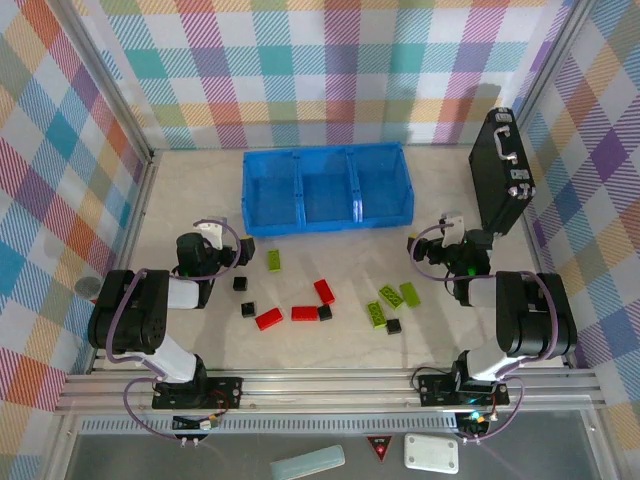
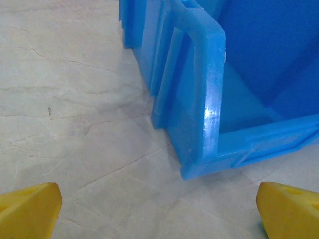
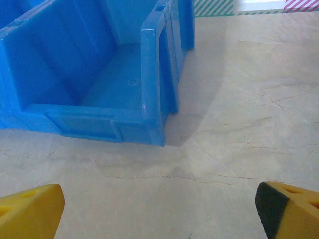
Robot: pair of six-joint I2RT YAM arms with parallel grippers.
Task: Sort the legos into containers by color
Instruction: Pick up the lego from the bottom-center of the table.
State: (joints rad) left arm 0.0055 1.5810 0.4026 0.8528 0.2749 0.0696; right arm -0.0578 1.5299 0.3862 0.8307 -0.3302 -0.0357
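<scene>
Top external view: blue tray (image 1: 330, 227) lies across the far middle of the table (image 1: 190, 200), its three compartments side by side, bare blue floor visible in each. Legos are loose on the table nearer the arms than the tray, between the two arms: one green brick (image 1: 273, 261) closest to the tray's left end, two black ones (image 1: 240, 283) below it, three red bricks (image 1: 304, 313) near centre with a black one touching the middle red, and three green bricks (image 1: 390, 296) plus a black one (image 1: 394, 326) to the right. Black briefcase (image 1: 502, 170) stands upright at the far right. Left fingers (image 1: 244, 248) sit just off the tray's near-left corner, right fingers (image 1: 416, 244) just off its near-right corner. Left wrist view: left fingers (image 2: 30, 209) yellow, spread wide apart, bare table between them, tray corner straight ahead. Right wrist view: right fingers (image 3: 30, 211) likewise spread wide, facing the tray's right-end compartment.
</scene>
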